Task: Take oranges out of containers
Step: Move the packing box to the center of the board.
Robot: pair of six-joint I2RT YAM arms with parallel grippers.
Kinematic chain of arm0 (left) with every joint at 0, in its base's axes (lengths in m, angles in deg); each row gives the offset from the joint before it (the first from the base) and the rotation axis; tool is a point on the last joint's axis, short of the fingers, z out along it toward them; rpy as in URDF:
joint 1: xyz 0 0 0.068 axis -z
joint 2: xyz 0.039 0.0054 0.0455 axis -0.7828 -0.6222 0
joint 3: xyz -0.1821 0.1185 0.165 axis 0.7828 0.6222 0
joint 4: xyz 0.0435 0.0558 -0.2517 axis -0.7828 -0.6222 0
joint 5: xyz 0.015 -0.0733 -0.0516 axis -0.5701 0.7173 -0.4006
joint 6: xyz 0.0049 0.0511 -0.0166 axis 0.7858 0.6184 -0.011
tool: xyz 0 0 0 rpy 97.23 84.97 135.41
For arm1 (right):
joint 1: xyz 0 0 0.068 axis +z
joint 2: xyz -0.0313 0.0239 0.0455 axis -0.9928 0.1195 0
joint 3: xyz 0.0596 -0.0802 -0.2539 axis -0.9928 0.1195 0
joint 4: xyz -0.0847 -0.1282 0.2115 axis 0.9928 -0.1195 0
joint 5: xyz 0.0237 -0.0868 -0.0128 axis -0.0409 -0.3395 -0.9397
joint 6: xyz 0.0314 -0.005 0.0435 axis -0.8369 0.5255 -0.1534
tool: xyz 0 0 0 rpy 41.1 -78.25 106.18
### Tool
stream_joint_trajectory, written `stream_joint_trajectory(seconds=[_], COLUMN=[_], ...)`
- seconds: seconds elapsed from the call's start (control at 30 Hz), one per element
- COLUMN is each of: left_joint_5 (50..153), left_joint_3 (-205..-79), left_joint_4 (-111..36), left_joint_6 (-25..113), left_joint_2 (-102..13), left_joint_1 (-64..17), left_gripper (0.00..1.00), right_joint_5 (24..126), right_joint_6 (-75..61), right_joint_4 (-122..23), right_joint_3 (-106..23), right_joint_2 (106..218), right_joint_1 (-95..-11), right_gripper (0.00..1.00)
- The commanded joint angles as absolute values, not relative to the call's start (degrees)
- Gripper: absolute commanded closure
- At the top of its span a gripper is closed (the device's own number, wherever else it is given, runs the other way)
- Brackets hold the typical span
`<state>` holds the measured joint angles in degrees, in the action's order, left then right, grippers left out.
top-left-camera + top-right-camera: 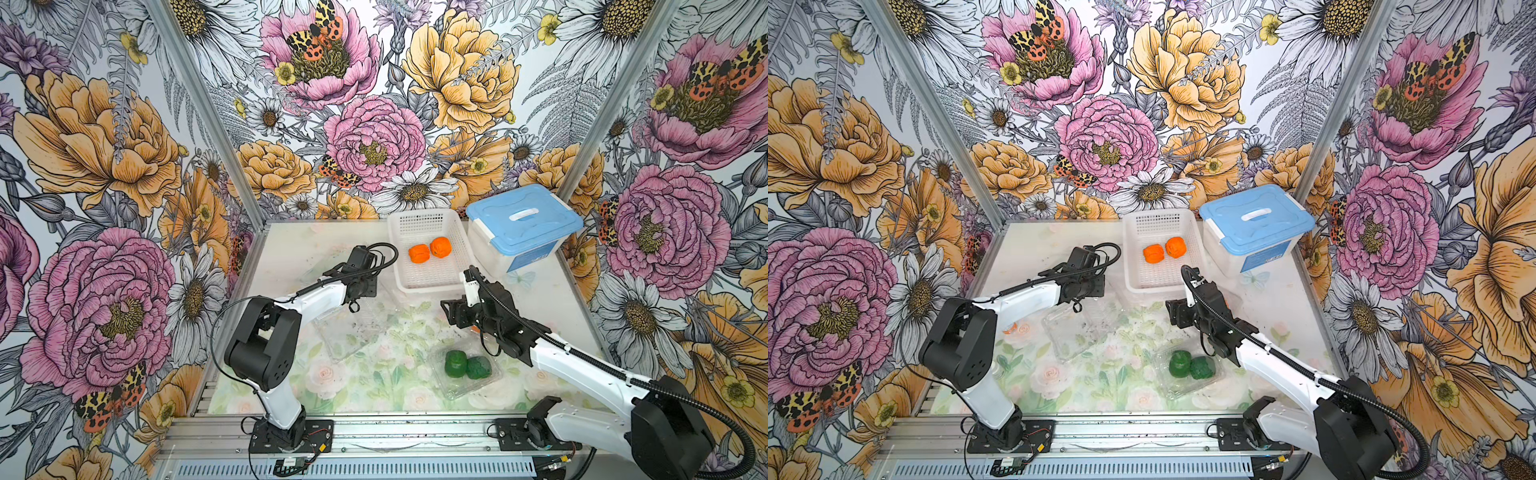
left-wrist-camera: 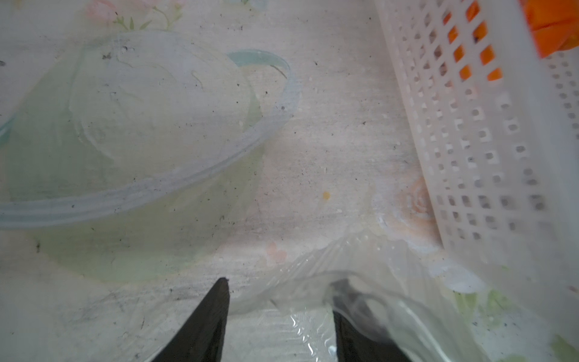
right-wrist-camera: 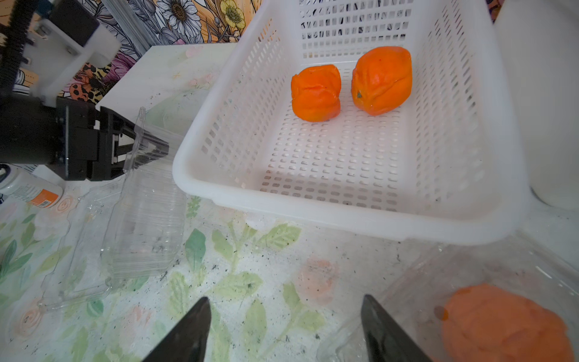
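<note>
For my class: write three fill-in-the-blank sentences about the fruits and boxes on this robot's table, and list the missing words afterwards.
1. The white basket holds ___ orange fruits.
2. The fruits in the clear container at the front of the table are dark ___.
3. The tub beside the basket has a ___ lid.
Missing words: two, green, blue.
</note>
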<state>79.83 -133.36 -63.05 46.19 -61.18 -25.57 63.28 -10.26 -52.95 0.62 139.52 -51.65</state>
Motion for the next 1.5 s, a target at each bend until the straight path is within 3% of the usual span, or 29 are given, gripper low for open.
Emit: stream_joint_trajectory(seconds=[0.0,0.07,0.2,0.27,0.57,0.83,1.0,1.07,1.2,1.47], left_joint_5=[77.7,77.8,79.0,79.3,75.8,75.3,73.8,72.9,71.0,62.1], left_joint_3=[-136.4,-137.6,-139.4,-140.2,-148.8,-169.8,-178.1,-179.5,-179.8,-169.3], left_joint_4=[-64.1,-64.2,-64.1,-64.1,-65.1,-74.3,-78.2,-78.2,-78.0,-73.5], left_joint_6=[49.0,49.7,50.1,50.1,51.5,54.1,55.2,55.9,56.8,58.2], left_joint_2=[-63.3,-64.6,-66.6,-67.5,-71.6,-84.1,-88.2,-88.2,-86.2,-75.4], left_joint_1=[-26.8,-27.4,-28.7,-29.3,-36.1,-41.7,-43.3,-43.3,-42.2,-34.7], left_gripper=[0.44,0.46,0.68,0.75,0.78,0.78,0.64,0.46,0.27,0.12], right_joint_5=[61.6,61.3,60.2,59.6,57.1,56.5,56.5,56.6,57.3,60.9], right_joint_6=[-10.4,-10.4,-10.3,-10.3,-10.5,-10.5,-10.6,-10.8,-11.1,-14.0], right_joint_4=[-49.5,-49.0,-48.3,-48.0,-48.0,-48.4,-48.5,-48.5,-48.0,-49.6], right_joint_3=[1.4,1.7,2.2,2.6,3.3,3.8,3.9,3.9,4.1,3.5], right_joint_2=[138.0,138.0,137.8,137.7,137.0,136.2,136.4,136.6,137.1,136.2], right_joint_1=[-51.9,-51.9,-52.0,-52.1,-52.5,-53.4,-53.8,-54.0,-54.2,-55.5], right_gripper=[0.26,0.26,0.26,0.26,0.26,0.25,0.25,0.25,0.24,0.2])
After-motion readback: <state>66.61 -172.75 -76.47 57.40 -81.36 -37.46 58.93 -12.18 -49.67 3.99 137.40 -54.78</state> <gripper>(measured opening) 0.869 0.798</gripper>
